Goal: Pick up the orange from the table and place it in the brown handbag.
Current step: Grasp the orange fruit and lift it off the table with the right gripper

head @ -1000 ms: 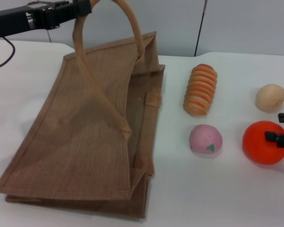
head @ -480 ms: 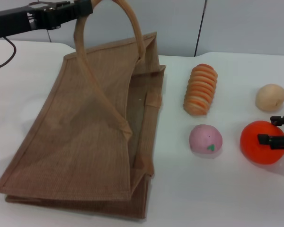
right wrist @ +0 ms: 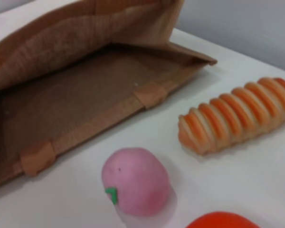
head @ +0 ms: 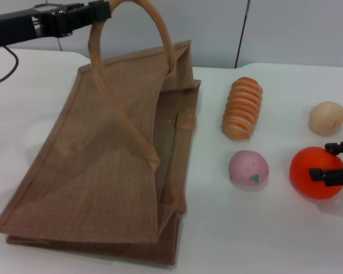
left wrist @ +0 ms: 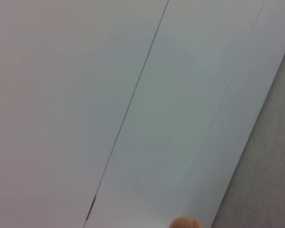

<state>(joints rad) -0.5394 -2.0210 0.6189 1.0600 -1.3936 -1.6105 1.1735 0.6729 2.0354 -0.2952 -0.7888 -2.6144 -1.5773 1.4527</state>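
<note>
The orange (head: 303,171) sits on the white table (head: 274,228) at the right, and its top edge also shows in the right wrist view (right wrist: 223,221). My right gripper (head: 322,160) reaches in from the right edge, open, its two black fingers (head: 331,174) over the orange's right half. The brown handbag (head: 97,171) lies tilted on the left with its mouth facing the fruits, and the right wrist view looks into its inside (right wrist: 85,95). My left gripper (head: 98,10) is at the top left, shut on one looped handle (head: 160,34) and holding it up.
A pink round fruit (head: 248,168) lies between the bag and the orange. A ridged orange-and-cream piece (head: 243,107) lies behind it. A small tan fruit (head: 326,117) sits behind the orange. The left wrist view shows mostly grey wall panels, with a small tan piece at the bottom edge.
My right gripper has moved left over the orange, and the orange has shifted slightly left. The left gripper and the bag have stayed put.
</note>
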